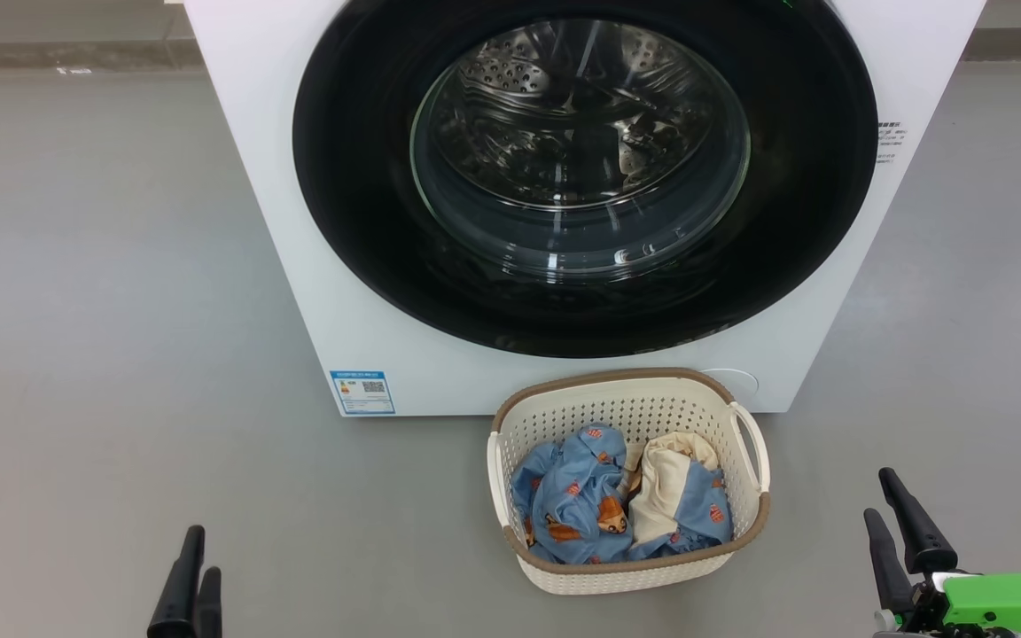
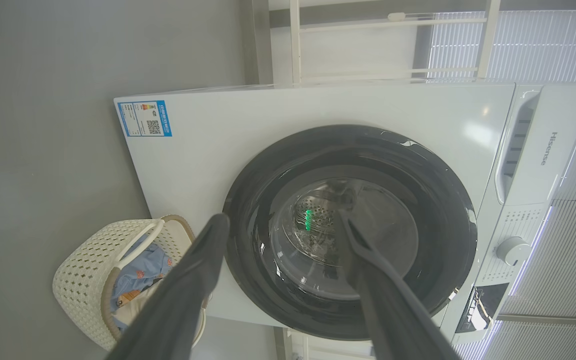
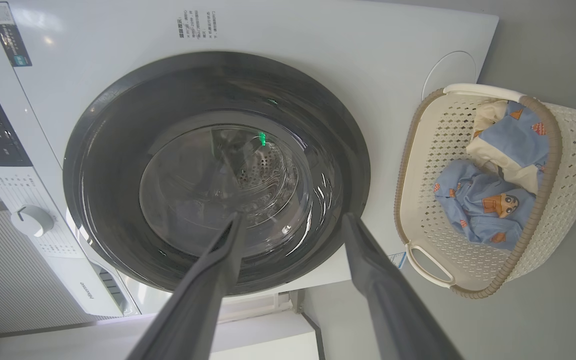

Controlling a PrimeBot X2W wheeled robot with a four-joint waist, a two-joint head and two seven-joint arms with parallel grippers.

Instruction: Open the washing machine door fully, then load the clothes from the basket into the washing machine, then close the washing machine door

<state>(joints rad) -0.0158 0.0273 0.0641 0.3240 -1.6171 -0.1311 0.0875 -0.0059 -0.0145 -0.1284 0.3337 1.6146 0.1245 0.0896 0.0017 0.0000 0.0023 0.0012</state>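
Washing machine door (image 1: 581, 159) stands shut, straight ahead of both end effectors and higher than their fingertips, roughly midway between them. It looks rigid and hinged: a broad glossy black ring around a bulging glass window, likely heavy enough to swing on its own weight and too slick to pinch on its face. No handle or recess can be made out for certain, so the likeliest hold is a finger hooked behind the outer edge of the ring, never a push on the glass. The washing machine (image 1: 280, 221) behind it is big and should not shift. The basket (image 1: 626, 377) sits on the floor (image 1: 76, 266) against the machine's front, ahead of the right end effector (image 1: 879, 493) and inward of it, farther from the left end effector (image 1: 202, 551). The clothes (image 1: 599, 496) lie heaped inside it, soft, light and floppy, best taken by a deep pinch into a fold. Both end effectors have their fingers spread wide and hold nothing, well short of door and basket.
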